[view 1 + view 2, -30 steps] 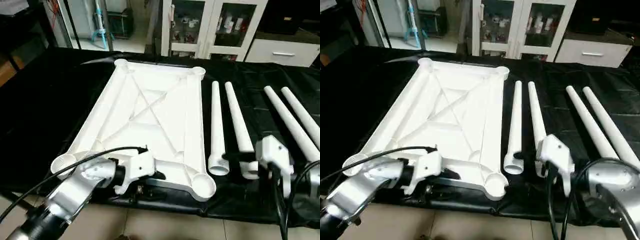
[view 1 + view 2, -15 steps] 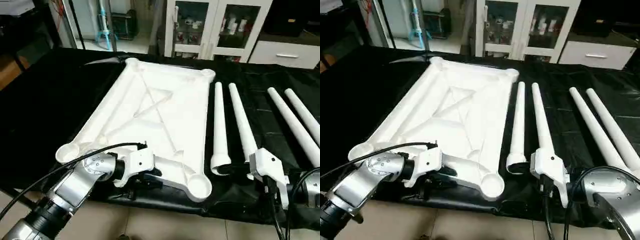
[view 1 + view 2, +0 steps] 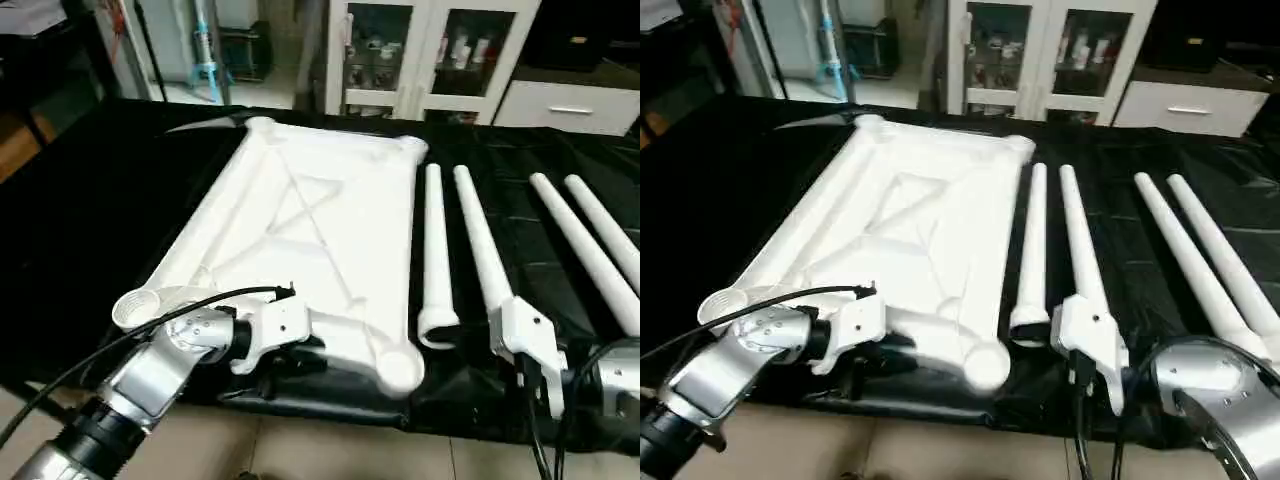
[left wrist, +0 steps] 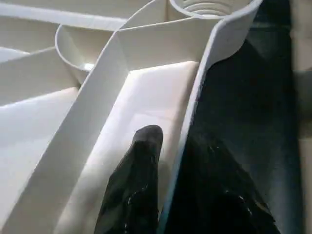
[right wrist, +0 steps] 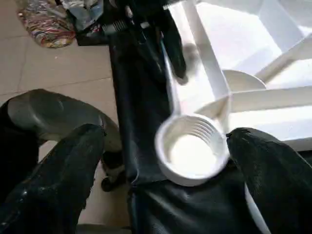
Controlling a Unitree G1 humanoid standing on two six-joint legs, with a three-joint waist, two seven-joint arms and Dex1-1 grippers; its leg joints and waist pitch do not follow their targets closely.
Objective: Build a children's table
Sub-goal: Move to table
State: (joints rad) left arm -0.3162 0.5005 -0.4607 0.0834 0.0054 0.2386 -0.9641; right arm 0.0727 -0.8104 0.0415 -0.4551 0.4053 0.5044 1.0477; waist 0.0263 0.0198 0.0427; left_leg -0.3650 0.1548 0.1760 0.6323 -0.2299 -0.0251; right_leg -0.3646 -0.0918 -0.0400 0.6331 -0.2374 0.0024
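The children's table lies in parts on the black cover. Its white tabletop (image 3: 320,210) rests ribbed side up, with round sockets at the corners; the near edge lies down on the cover. My left gripper (image 3: 300,350) is shut on the tabletop's near rim (image 4: 195,112), one finger (image 4: 139,165) inside the rim and the other outside it. Several tapered white legs (image 3: 433,240) lie side by side to the right. My right gripper (image 5: 165,134) stands open by the wide ends of the nearest legs, facing the near right corner socket (image 5: 192,151).
The black-covered work table (image 3: 80,220) ends just in front of my arms, and beige floor (image 3: 300,450) lies below that edge. White glass-door cabinets (image 3: 430,50) stand behind the table. A colourful bag (image 5: 44,24) lies on the floor.
My left gripper has closed on the tabletop's near rim, and that edge is still down on the cover. The right gripper has moved in nearer the leg ends and corner socket.
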